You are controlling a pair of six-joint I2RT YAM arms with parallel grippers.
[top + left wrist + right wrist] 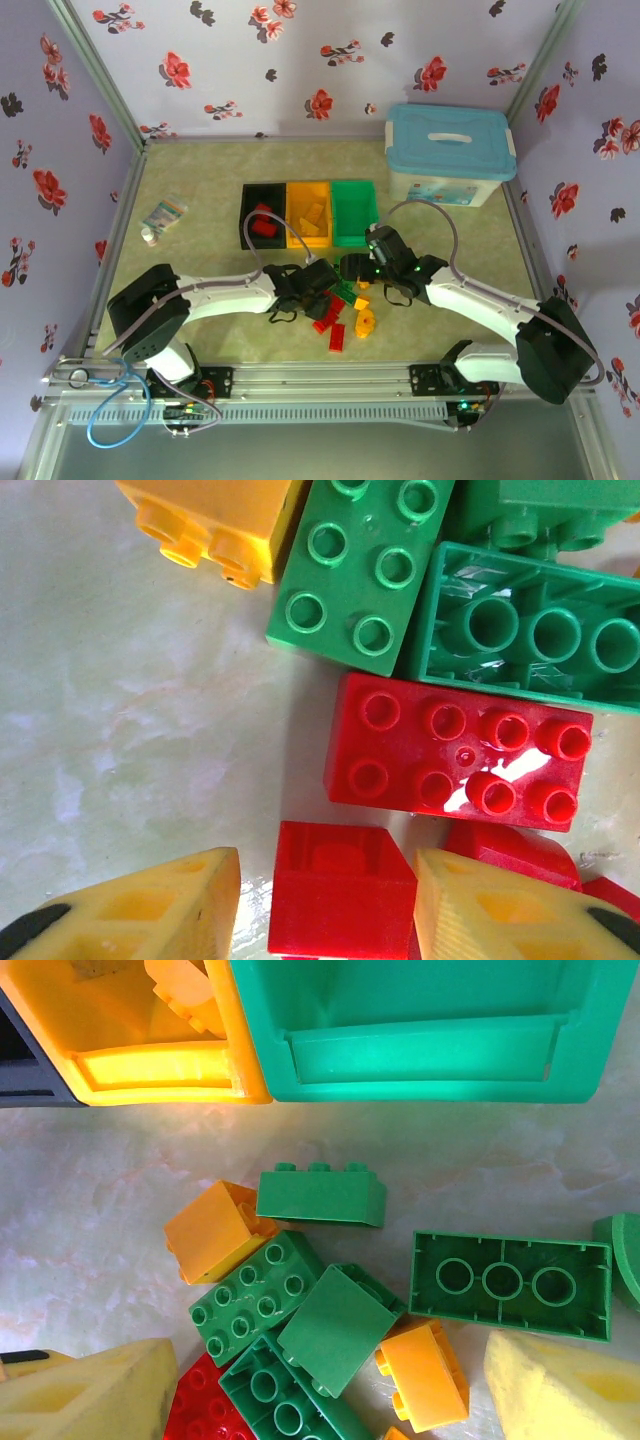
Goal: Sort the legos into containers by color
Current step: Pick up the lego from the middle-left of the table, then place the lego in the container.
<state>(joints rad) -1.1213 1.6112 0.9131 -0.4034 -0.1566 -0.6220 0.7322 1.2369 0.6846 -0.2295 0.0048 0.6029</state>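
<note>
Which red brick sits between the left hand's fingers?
The small red brick with no studs showing: it lies between the left hand's yellow fingers. The eight-stud red brick lies studs-up beyond the fingertips.

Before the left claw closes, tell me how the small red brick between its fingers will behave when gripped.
The small red brick looks like hard moulded plastic, so it should stay stiff under the left claw. Its smooth faces may slip a little. Blocky and flat-sided, it probably won't roll, though it could nudge the long red brick near it.
</note>
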